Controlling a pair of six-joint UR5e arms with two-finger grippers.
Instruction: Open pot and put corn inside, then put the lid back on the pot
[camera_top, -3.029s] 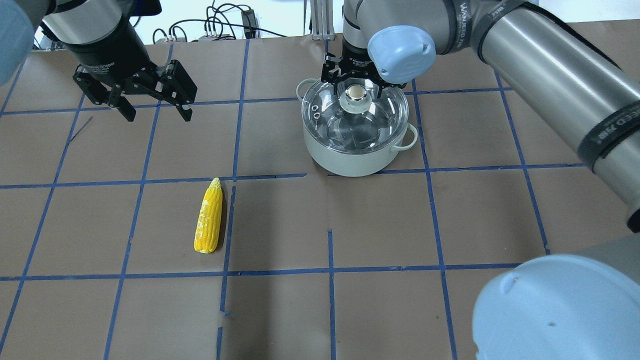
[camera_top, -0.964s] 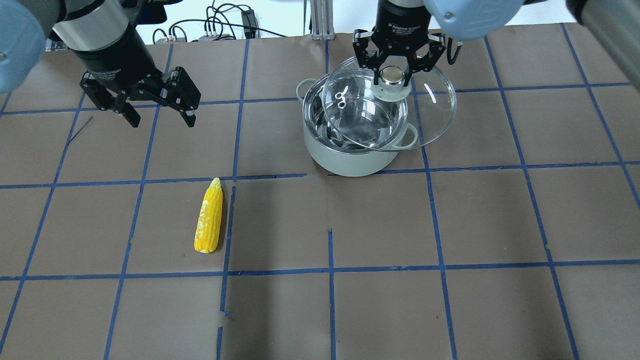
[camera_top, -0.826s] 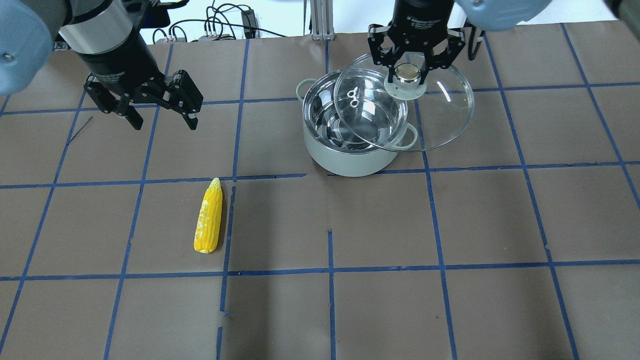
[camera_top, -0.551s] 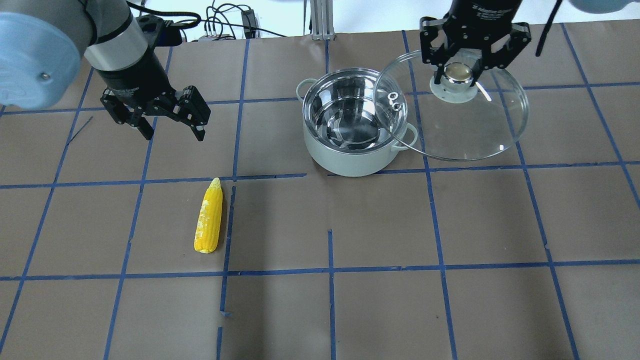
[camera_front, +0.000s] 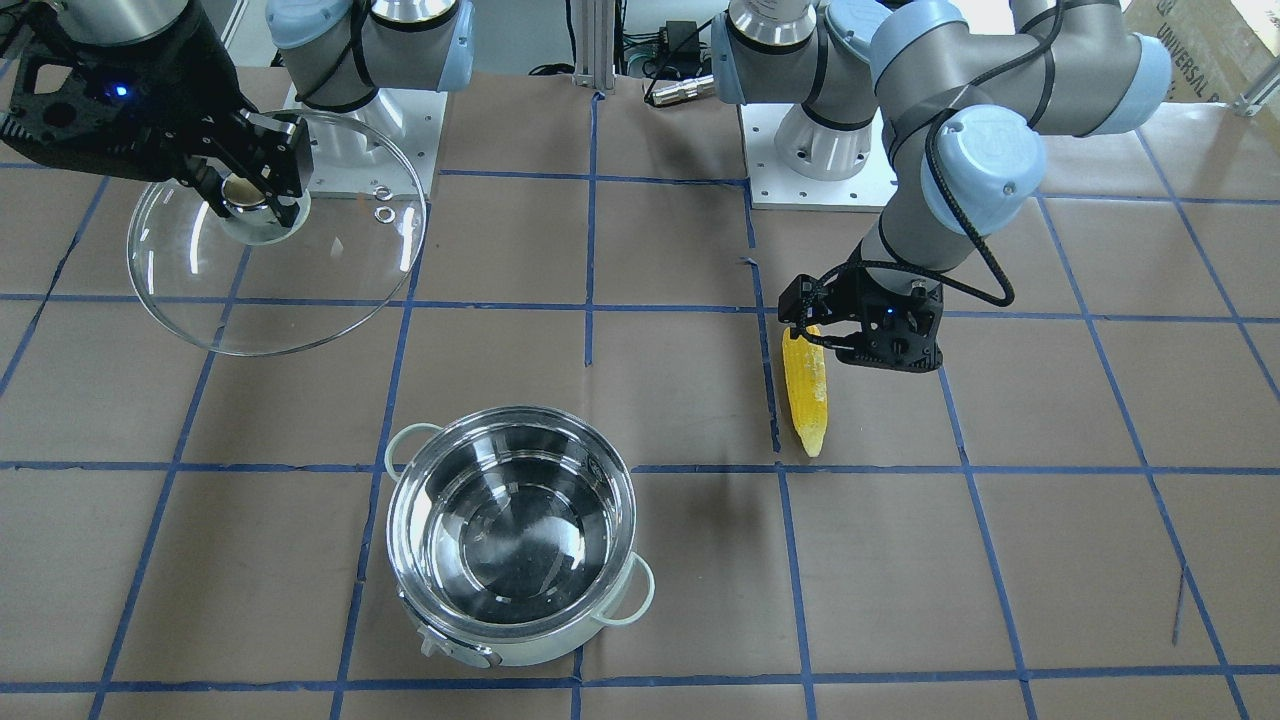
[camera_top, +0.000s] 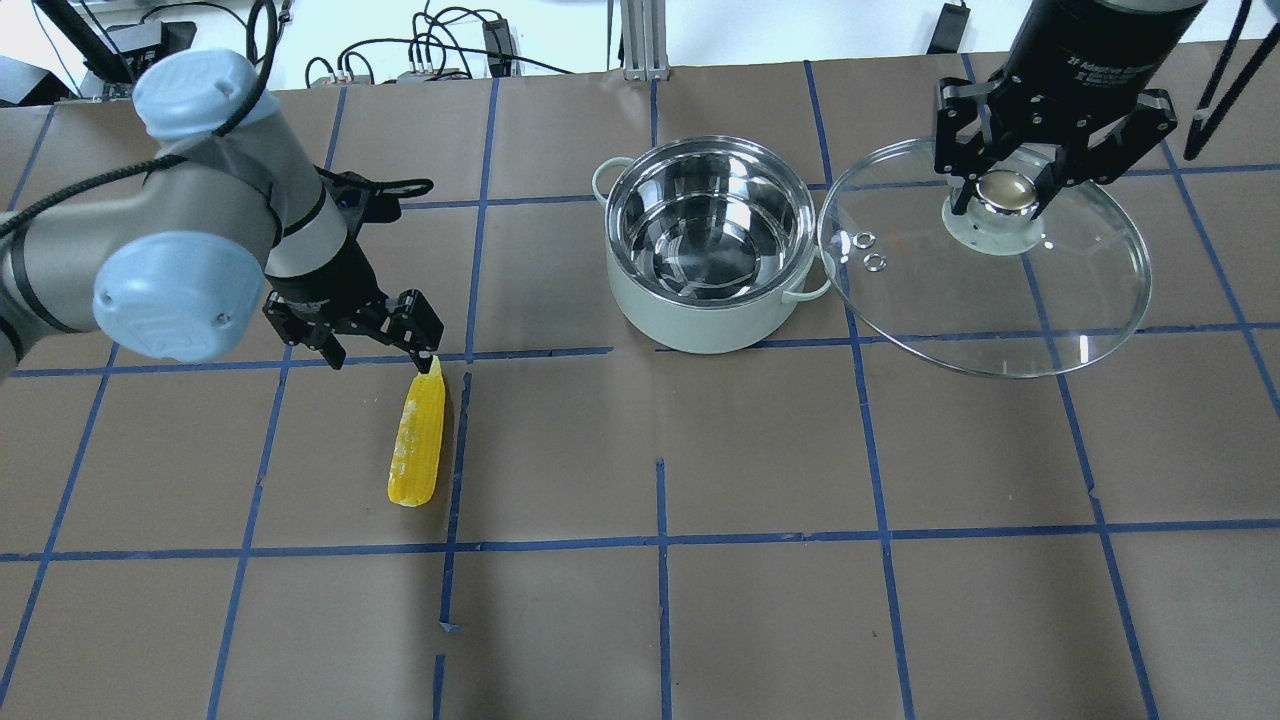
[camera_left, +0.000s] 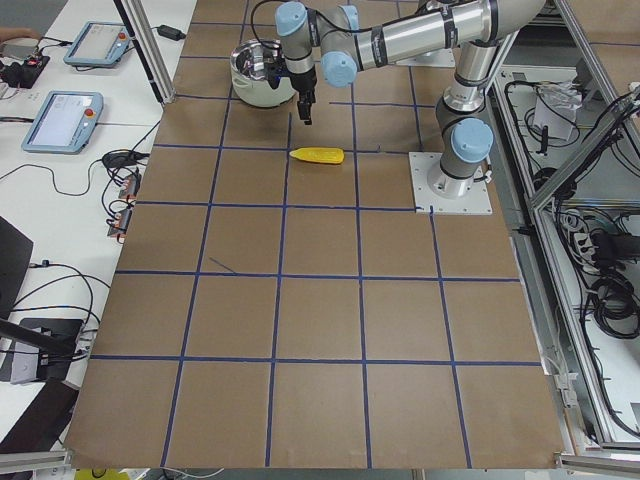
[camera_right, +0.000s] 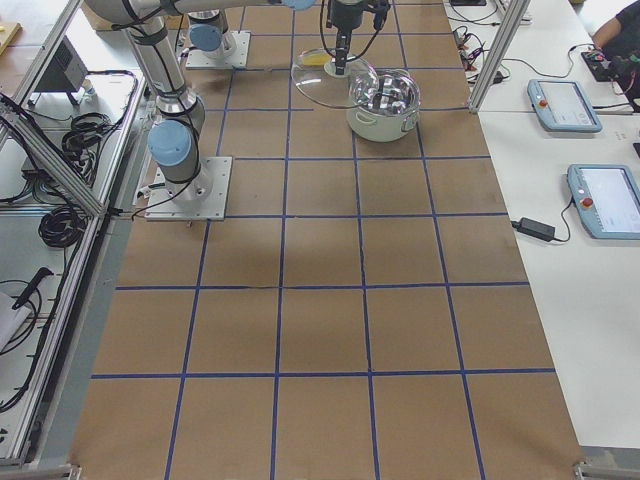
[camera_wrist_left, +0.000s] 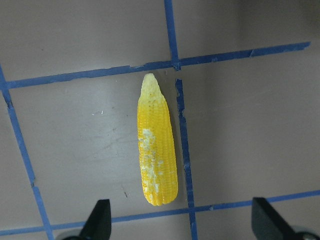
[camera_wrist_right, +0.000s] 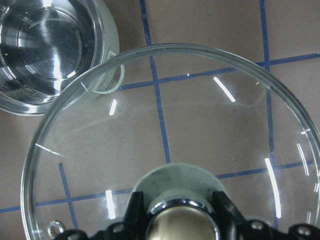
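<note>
The pot (camera_top: 700, 320) stands open at the table's far middle, its steel inside bare; it also shows in the front view (camera_front: 530, 650). My right gripper (camera_top: 1005, 190) is shut on the knob of the clear glass lid (camera_top: 1000, 300) and holds it in the air to the right of the pot, as the right wrist view (camera_wrist_right: 200, 125) shows. The yellow corn (camera_top: 418, 440) lies on the table at the near left, pale tip pointing away. My left gripper (camera_top: 383, 360) is open and empty, just above the corn's tip end. In the left wrist view the corn (camera_wrist_left: 156, 150) lies between the spread fingers.
The table is brown paper with a grid of blue tape lines (camera_top: 660, 540). Cables (camera_top: 450, 50) run along the far edge. The two arm bases (camera_front: 830, 150) stand on white plates at the robot's side. Tablets (camera_right: 590, 200) lie on a side table.
My right gripper lifted the lid off the pot and carried it to the right. My left gripper came down toward the corn and now hovers over its tip.
</note>
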